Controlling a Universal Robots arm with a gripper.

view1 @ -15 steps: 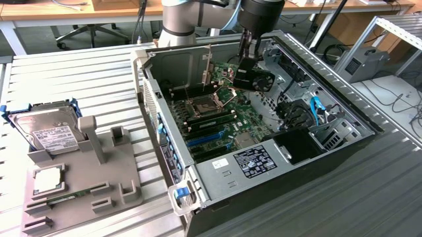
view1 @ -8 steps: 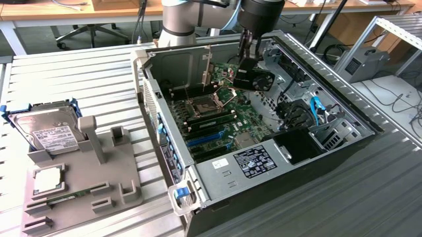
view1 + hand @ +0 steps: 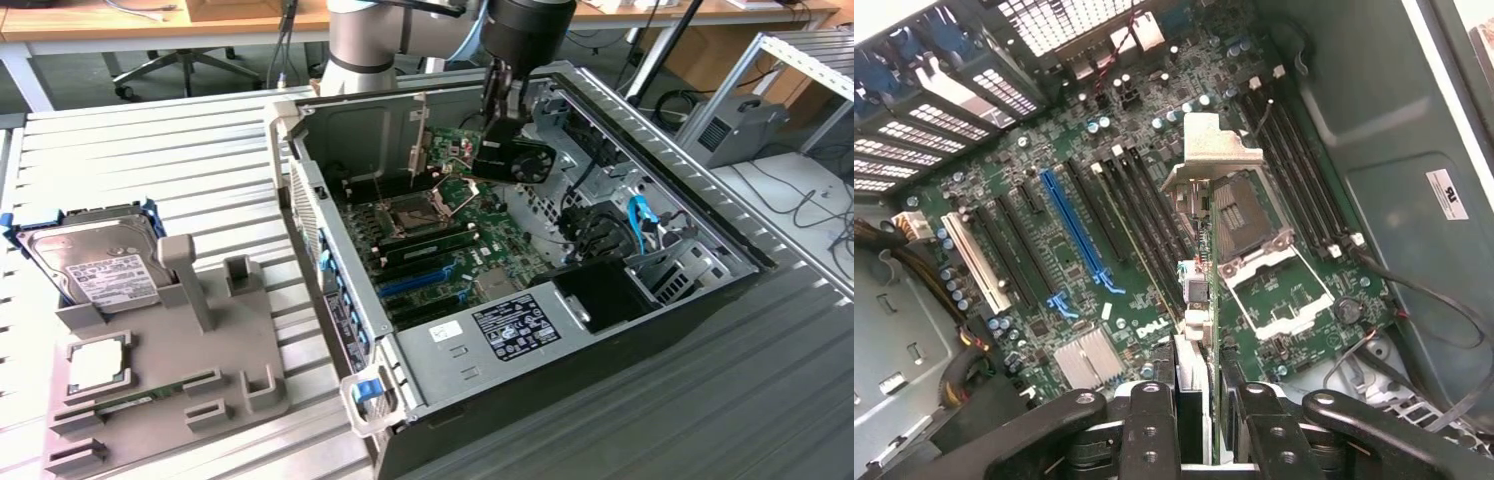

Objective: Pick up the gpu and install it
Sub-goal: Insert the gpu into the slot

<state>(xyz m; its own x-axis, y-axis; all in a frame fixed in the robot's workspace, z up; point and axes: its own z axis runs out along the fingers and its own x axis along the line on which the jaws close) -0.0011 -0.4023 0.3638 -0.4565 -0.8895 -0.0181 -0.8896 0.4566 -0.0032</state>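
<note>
- Holding the gpu: pincer, jaws partly closed, card clamped edge-on between its fingers.
- Gpu: hung raised over the motherboard inside the open computer case, next to the CPU socket.
- Case: lay on the worktop, toward the edge at the exterior view's right.
- Hard drive: stood in a grey holder near the edge at the exterior view's left.

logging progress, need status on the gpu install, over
gripper shut on gpu. gpu edge-on above motherboard, not in a slot. raised cpu socket cover close by it.
</note>
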